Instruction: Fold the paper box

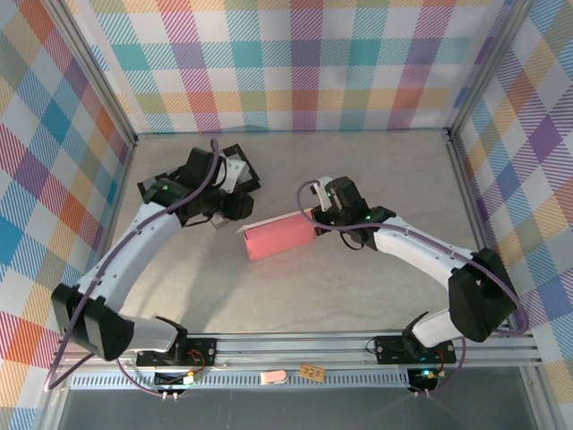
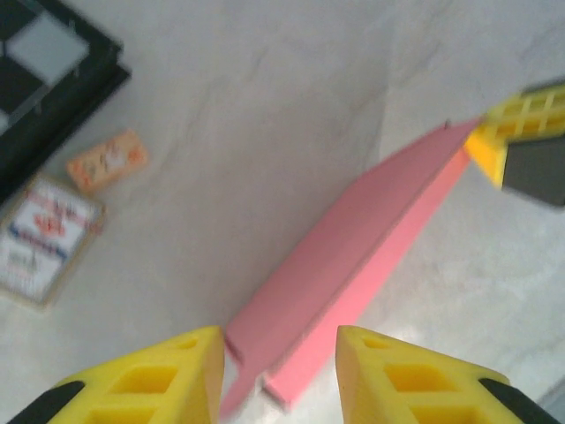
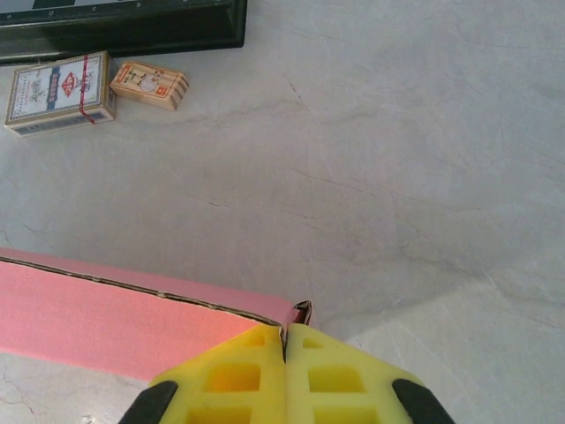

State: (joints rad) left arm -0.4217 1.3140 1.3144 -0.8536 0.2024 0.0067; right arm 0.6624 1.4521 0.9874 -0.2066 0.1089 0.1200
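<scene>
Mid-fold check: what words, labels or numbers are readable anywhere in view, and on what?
On the card pack: red and blue print, too blurred to read.
On the small orange box: marks, unreadable.
On the orange tag: dark marks, too small to read.
On the pink paper box: none.

Pale marbled table [image 1: 358, 296], checkered board [image 3: 132, 31] far left, card pack [image 3: 60, 91] and small orange box [image 3: 150, 84] beside it

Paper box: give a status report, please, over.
Right gripper: jaws shut on box end. Left gripper: jaws open astride other end. Card pack lies aside, not in the way.
</scene>
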